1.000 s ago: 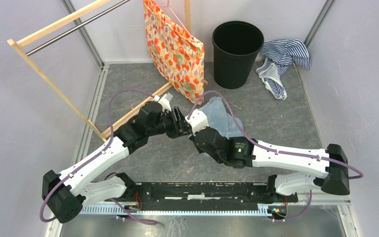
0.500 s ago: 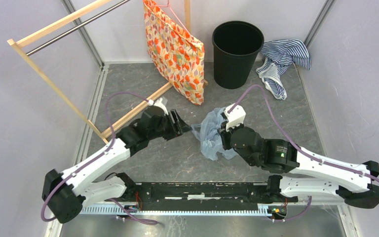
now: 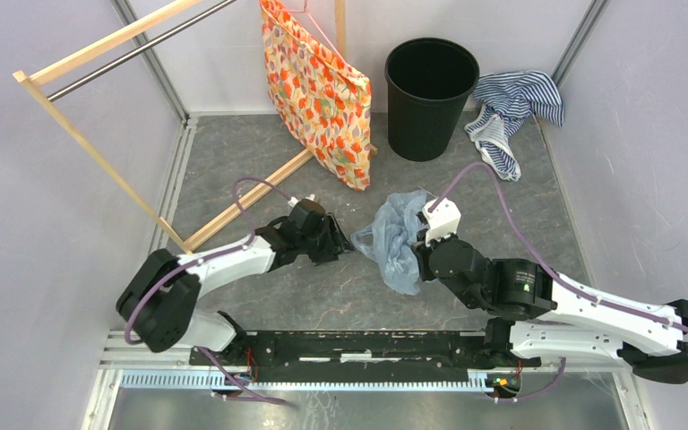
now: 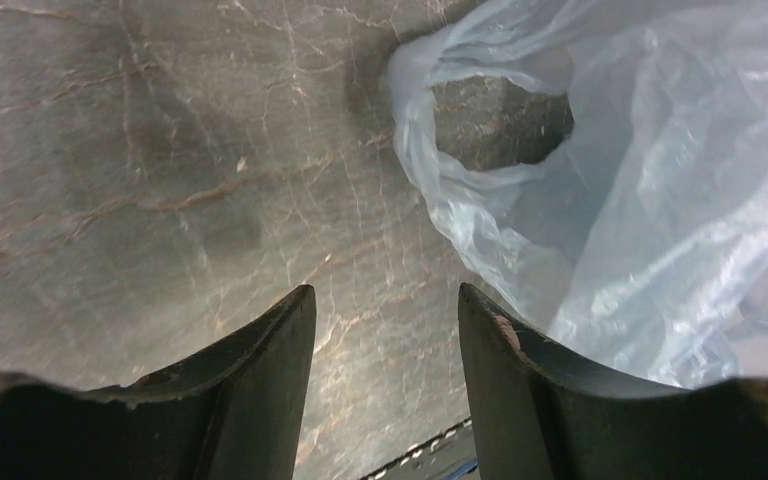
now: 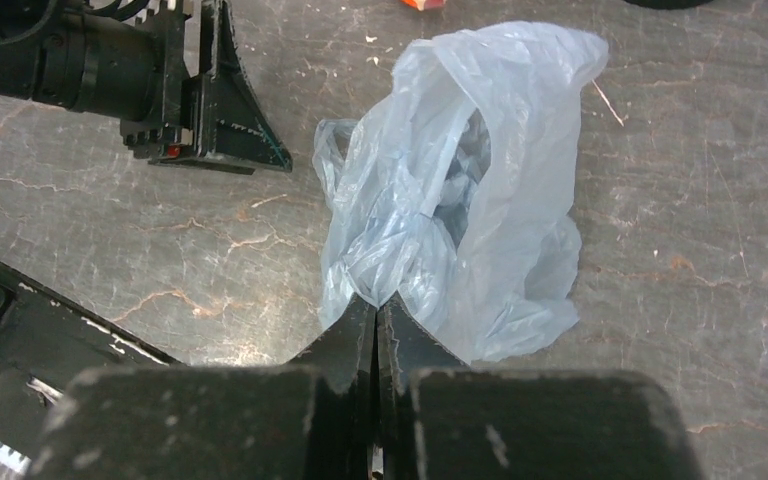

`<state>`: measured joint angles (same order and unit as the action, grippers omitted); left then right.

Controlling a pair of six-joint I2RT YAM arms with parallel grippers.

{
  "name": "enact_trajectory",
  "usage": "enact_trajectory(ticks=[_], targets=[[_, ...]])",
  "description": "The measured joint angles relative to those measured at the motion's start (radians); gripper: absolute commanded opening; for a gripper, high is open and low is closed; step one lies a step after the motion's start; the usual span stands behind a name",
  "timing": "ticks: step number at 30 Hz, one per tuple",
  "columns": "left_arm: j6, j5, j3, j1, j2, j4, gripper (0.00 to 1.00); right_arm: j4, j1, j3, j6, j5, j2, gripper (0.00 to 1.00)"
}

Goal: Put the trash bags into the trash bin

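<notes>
The right hand (image 5: pixel 375 300), fingers closed on a fold of the thin, crinkly pale-blue plastic trash bag (image 5: pixel 470 200), holds it bunched above the grey marbled counter (image 3: pixel 546 206), apparently ready to carry. The left hand (image 4: pixel 385 295) gapes empty beside it. The round black plastic bin (image 3: pixel 430 90) stands well apart.

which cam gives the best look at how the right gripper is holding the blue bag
Right wrist view: the right gripper is shut, fingertips pinching the trash bag at its near edge, whole bag spread beyond. Top external shows it bunched by the wrist, pinch hidden. Left wrist shows only a looped bag edge, no right gripper.
</notes>
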<state>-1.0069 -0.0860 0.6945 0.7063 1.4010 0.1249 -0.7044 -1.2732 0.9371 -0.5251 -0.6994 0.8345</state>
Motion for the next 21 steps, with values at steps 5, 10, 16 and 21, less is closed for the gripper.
enact_trajectory(ticks=[5,10,16,21], targets=[[-0.041,-0.025,0.010,0.000,0.108,-0.092,0.61,-0.025,0.000,-0.029,-0.029,0.002,-0.027,0.00],[-0.063,-0.029,0.057,0.000,0.184,-0.140,0.61,-0.038,0.000,-0.036,-0.051,0.003,-0.040,0.00],[-0.067,-0.019,0.123,0.009,0.274,-0.161,0.58,-0.042,0.000,-0.039,-0.063,0.008,-0.054,0.00],[-0.065,-0.001,0.181,0.025,0.338,-0.161,0.55,-0.047,0.000,-0.039,-0.071,0.008,-0.055,0.00]])
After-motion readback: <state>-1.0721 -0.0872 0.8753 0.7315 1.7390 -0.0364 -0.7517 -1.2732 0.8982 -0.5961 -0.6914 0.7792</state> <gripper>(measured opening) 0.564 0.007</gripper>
